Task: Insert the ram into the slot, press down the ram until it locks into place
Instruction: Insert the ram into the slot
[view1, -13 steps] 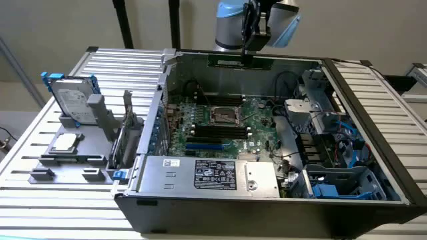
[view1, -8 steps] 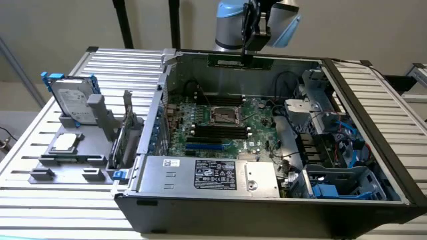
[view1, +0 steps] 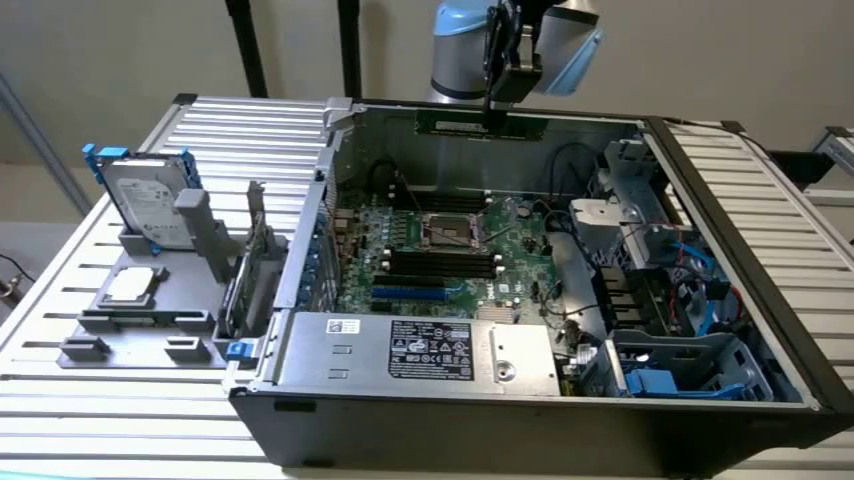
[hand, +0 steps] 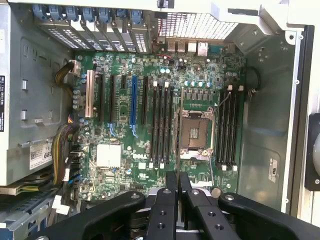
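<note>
Leftmost, at the exterior view's left, a grey holder plate (view1: 134, 335) on the slatted table (view1: 107, 430), with a hard drive (view1: 144, 200) standing upright at its far end and a square processor chip (view1: 134, 285) lying flat nearer.

Next to the right, the open computer case (view1: 534, 420), lying on its side. At its near end, a power supply (view1: 400, 345) with a black label. Beyond that, the green motherboard (view1: 521, 225), with a bare processor socket (view1: 454, 230) in the middle. Just nearer than that socket, the slot (view1: 441, 262), one of a bank of alike long black sockets side by side; impossible to tell which one is meant. Nearer again, a shorter blue slot (view1: 414, 293).

Over the far edge of the case, the gripper (view1: 497, 112), closed tight on the ram (view1: 454, 127), pinching it by the upper edge. Held level, long side across the view, in the air and well apart from the slot. In the wrist view, fingers (hand: 171, 200) pressed nearly together high above the board.

Rightmost, inside the case at the exterior view's right, drive bays with blue cables (view1: 694, 280).
</note>
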